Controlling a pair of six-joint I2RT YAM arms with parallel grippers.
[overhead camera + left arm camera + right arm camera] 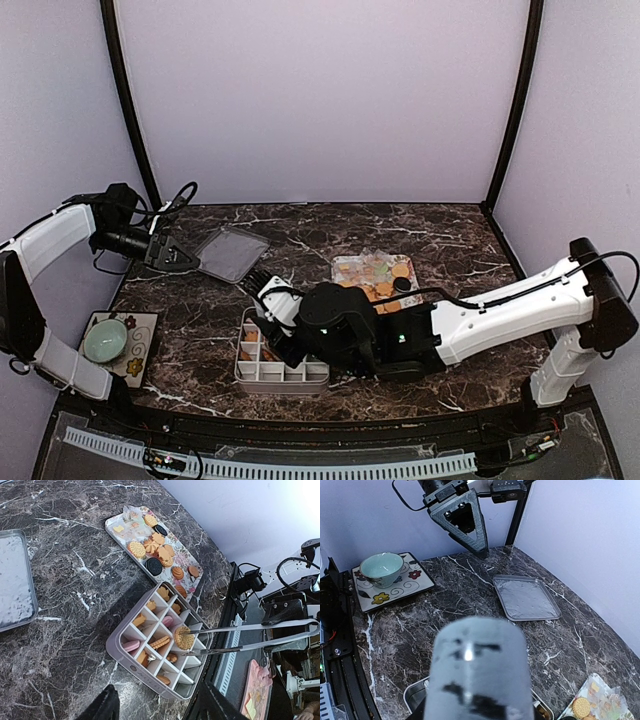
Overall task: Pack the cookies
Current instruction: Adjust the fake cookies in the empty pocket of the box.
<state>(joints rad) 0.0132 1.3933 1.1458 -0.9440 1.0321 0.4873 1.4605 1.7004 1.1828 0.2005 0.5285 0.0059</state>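
Cookies (150, 545), round golden ones and two black sandwich rounds, lie on a flower-patterned tray (114, 526) on the marble; they also show in the top view (380, 278). A grey compartment box (127, 657) holds pink, brown and golden cookies in several cells; in the top view the box (280, 378) sits under my right wrist. My right gripper (295, 627) is shut on metal tongs (235, 639), which are open over one round golden cookie (184, 637) in the box. My left gripper (156, 685) is open and empty, back by the lid (232, 252).
A flat grey lid (12, 580) lies at the back left. A green bowl (381, 566) stands on a patterned square plate (417, 582) at the front left. In the right wrist view a blurred grey shape (477, 670) blocks the fingers.
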